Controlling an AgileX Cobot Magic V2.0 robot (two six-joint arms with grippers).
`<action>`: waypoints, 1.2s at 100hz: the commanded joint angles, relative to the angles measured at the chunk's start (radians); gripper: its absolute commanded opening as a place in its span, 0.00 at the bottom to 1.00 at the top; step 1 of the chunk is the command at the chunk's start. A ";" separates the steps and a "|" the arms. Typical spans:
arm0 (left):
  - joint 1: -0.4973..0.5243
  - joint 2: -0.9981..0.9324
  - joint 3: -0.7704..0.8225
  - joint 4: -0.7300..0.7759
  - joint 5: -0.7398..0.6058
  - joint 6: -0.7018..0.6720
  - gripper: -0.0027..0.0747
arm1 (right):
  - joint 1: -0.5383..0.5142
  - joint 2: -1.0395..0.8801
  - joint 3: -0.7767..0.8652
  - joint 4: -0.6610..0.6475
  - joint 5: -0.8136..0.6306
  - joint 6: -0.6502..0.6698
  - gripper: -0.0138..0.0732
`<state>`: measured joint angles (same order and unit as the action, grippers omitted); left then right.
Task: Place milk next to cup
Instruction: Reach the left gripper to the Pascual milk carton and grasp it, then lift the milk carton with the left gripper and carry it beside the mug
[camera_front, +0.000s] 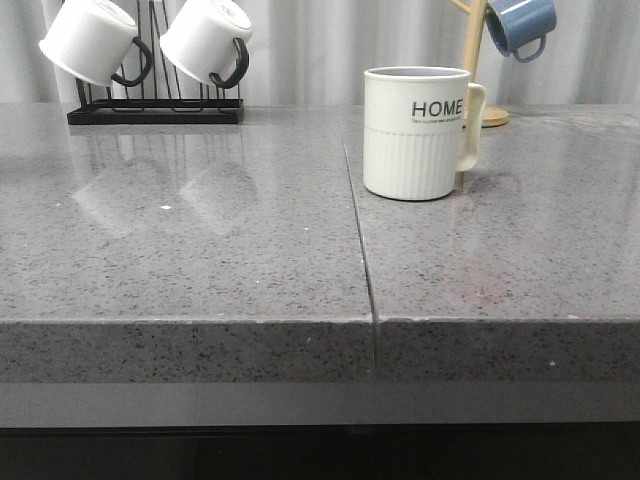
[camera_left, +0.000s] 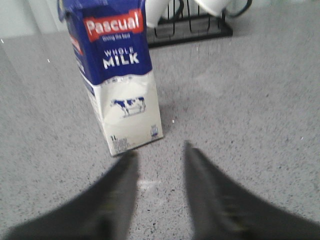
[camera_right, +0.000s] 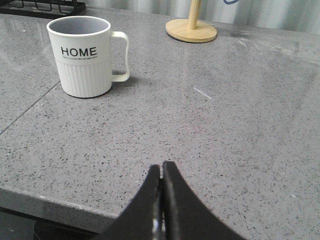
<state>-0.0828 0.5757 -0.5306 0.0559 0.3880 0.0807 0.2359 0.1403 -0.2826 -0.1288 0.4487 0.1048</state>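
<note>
The left hand (camera_left: 159, 154) is partly open and holds nothing, with the milk (camera_left: 119, 75) upright on the counter (camera_left: 250, 100) just beyond its fingertips. The right hand (camera_right: 161, 172) is pressed narrow, empty, over the counter's front edge. The cup (camera_front: 418, 132) stands toward the back edge, right of the seam (camera_front: 358, 240).

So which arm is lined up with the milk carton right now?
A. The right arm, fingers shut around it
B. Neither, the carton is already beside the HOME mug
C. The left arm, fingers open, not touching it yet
C: in the left wrist view the left fingers stand apart just short of the upright milk, with grey counter showing between them.
</note>
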 joint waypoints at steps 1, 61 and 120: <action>-0.006 0.070 -0.038 0.001 -0.137 -0.010 0.80 | -0.002 0.009 -0.026 -0.004 -0.072 -0.002 0.08; 0.066 0.397 -0.061 -0.162 -0.540 -0.014 0.87 | -0.002 0.009 -0.026 -0.004 -0.072 -0.002 0.08; 0.066 0.712 -0.247 -0.207 -0.683 -0.014 0.87 | -0.002 0.009 -0.026 -0.004 -0.072 -0.002 0.08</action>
<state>-0.0108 1.2774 -0.7212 -0.1387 -0.2049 0.0788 0.2359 0.1403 -0.2826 -0.1288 0.4487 0.1048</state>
